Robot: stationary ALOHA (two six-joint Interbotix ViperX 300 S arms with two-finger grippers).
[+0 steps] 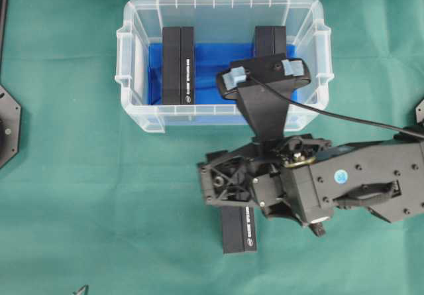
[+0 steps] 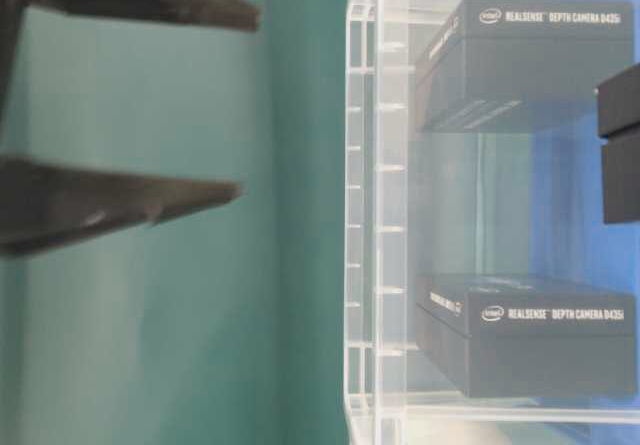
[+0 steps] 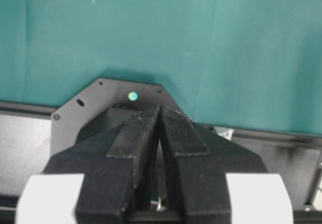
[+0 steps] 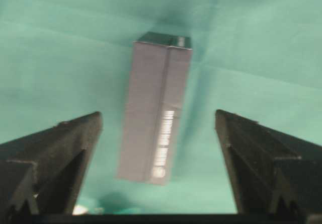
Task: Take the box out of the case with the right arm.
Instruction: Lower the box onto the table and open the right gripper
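Note:
The clear case [image 1: 136, 103] with a blue sheet on its bottom stands at the back of the green cloth. Two black boxes stand inside it, one at the left [image 1: 177, 66] and one at the right [image 1: 270, 41], partly hidden by the wrist camera. A third black box [image 1: 238, 231] lies on the cloth outside the case, in front of it. My right gripper [image 1: 228, 199] hangs over this box [image 4: 156, 128], open, with both fingers wide of it and not touching [image 4: 158, 114]. My left gripper [image 3: 160, 108] is shut and empty over a black base plate.
The case's near wall [image 2: 365, 205] shows in the table-level view, with both boxed items [image 2: 530, 335] behind it. A black cable [image 1: 344, 116] runs from the wrist camera to the right. A black base plate [image 1: 6, 126] sits at the left edge.

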